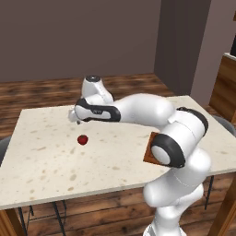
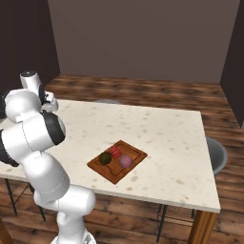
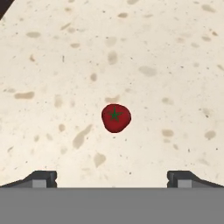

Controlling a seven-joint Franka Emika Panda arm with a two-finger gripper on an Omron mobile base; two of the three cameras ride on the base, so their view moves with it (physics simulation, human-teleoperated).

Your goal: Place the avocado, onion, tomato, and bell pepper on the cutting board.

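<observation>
A red round vegetable with a green star-shaped stem (image 3: 116, 117) lies alone on the speckled table (image 1: 46, 156); it also shows as the red vegetable (image 1: 82, 139). It is the tomato. My gripper (image 3: 113, 179) hangs above it, open, with nothing between the fingertips (image 3: 43, 178), and it appears as the gripper (image 1: 74, 118) up and left of the vegetable. On the cutting board (image 2: 136, 151) lie the dark avocado (image 2: 105, 158), the pink onion (image 2: 126, 161) and another red vegetable (image 2: 115, 152). My arm hides most of the cutting board (image 1: 149, 148).
The table's near edge (image 1: 69, 193) runs along the front. A grey chair (image 2: 217, 155) stands at the right end of the table, and another grey chair (image 2: 107, 101) behind its far side. A wooden cabinet (image 1: 226, 87) stands at the far right.
</observation>
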